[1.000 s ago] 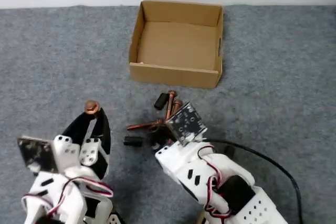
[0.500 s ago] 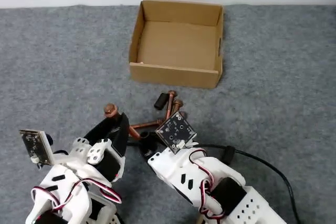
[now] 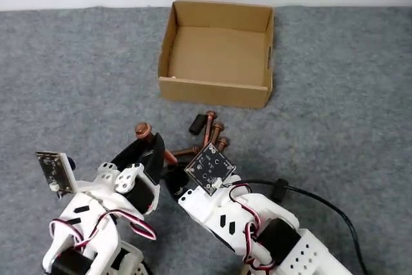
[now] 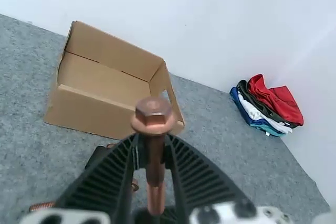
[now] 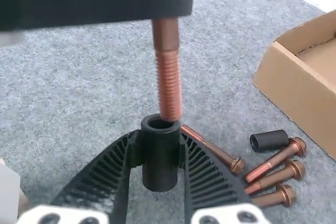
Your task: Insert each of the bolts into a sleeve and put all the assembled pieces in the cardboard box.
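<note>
The left fingers [image 4: 131, 156] are clamped on a copper bolt [image 4: 153, 121], gripping it on the shank just under the head. That leaves the threaded end hanging free and pointing down, which is the end that has to go in first.

The right fingers [image 5: 132, 150] are closed around a black sleeve [image 5: 160, 171] and hold it upright with its open mouth facing up. The grip is on the sleeve's sides, so the bore is clear for the thread. The right wrist view shows the bolt tip right at the mouth of the sleeve, sitting a touch toward one side of the rim. Whether it has actually entered, I cannot tell. My read is that this is the lining-up step of the first insertion, and a small sideways correction looks needed before pushing down.

All of this happens above the middle of the desk [image 3: 77, 82], toward its near edge where both arms stand. The cardboard box [image 3: 215, 93] waits open and empty at the middle of the far edge, an easy drop once a piece is assembled.

Between the box and the arms lie the loose bolts [image 5: 273, 174] (a small fan of them, heads pointing roughly the same way). A spare sleeve [image 5: 269, 140] lies on its side just beside them. Most of the job looks to be ahead.
</note>
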`<state>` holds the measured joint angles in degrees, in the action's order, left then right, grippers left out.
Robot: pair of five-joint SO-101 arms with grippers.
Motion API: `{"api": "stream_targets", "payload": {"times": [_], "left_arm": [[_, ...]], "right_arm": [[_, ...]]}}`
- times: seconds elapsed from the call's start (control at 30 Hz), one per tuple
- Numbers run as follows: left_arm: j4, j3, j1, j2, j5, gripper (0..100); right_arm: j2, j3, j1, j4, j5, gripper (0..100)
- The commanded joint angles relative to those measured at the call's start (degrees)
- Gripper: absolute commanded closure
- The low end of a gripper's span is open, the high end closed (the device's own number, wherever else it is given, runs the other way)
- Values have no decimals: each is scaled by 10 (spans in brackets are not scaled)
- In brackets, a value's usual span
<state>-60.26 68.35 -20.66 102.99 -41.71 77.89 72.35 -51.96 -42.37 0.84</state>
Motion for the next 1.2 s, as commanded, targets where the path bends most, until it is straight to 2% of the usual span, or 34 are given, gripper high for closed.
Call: {"api": "stream_targets", "payload": {"times": [0.0,0.37,0.6,0.87,0.97,1.17], "left_arm": [[21,-4,-2,0,0,995],[1,-5,-1,0,24,995],[4,18,-3,-1,25,995],[40,43,-47,-1,28,995],[37,49,-48,-1,58,995],[-30,45,-44,0,93,995]], "right_arm": [[4,-18,-4,13,6,990],[5,-40,30,16,8,990],[1,-55,29,16,8,991],[3,-56,-4,16,9,991],[5,-56,-2,16,9,991],[6,-65,-1,16,10,991]]}}
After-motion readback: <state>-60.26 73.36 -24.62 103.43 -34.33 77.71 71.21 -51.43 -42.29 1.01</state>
